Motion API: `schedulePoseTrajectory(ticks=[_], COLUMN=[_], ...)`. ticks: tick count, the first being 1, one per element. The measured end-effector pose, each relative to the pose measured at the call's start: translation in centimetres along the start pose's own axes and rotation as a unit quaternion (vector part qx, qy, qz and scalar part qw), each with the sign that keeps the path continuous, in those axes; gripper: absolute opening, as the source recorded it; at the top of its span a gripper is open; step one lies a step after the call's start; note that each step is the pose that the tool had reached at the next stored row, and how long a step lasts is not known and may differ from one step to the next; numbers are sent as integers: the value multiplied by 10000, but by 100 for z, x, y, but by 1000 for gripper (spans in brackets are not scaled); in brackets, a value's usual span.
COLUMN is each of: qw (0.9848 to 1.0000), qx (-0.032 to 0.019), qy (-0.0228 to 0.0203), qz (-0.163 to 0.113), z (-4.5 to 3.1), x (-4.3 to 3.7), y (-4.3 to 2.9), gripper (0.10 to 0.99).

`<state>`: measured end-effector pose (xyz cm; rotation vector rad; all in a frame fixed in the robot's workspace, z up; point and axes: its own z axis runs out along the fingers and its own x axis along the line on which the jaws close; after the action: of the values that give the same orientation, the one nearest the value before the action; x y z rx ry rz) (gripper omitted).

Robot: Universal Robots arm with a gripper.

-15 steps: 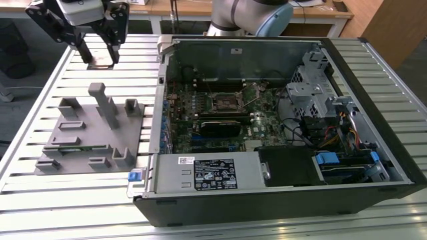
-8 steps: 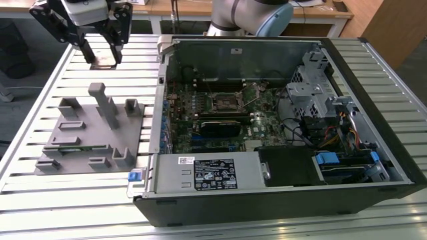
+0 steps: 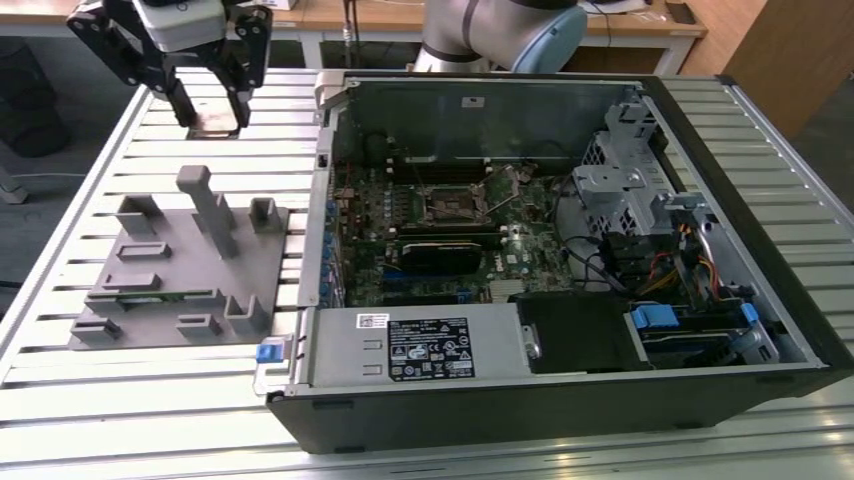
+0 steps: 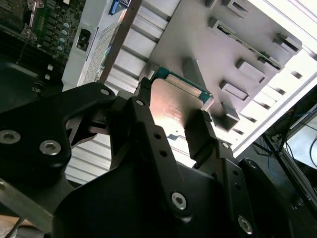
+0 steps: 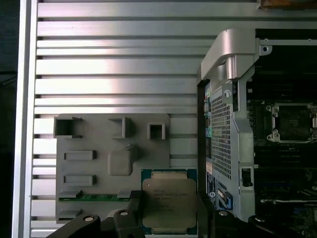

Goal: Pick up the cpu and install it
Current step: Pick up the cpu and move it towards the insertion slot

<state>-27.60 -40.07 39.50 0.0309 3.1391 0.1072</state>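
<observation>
The cpu (image 5: pixel 168 201) sits clamped by its edges between the gripper's (image 5: pixel 169 210) two black fingers. The first wrist view shows its metal lid face-on, with the grey fixture plate (image 5: pixel 94 144) behind it. The second wrist view shows its green rim. In the exterior view the gripper hangs at ten o'clock over the slatted table (image 3: pixel 134 420). The open computer case (image 3: pixel 534 420) lies toward three o'clock, with its bare socket (image 3: pixel 454 205) near centre.
</observation>
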Motion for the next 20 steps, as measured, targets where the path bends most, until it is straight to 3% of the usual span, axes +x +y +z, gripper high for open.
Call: schedulePoseTrajectory(ticks=[20], qw=[10000], qx=[0], qy=[0], qz=[0], z=[3], x=[-196], y=[4], gripper=[525])
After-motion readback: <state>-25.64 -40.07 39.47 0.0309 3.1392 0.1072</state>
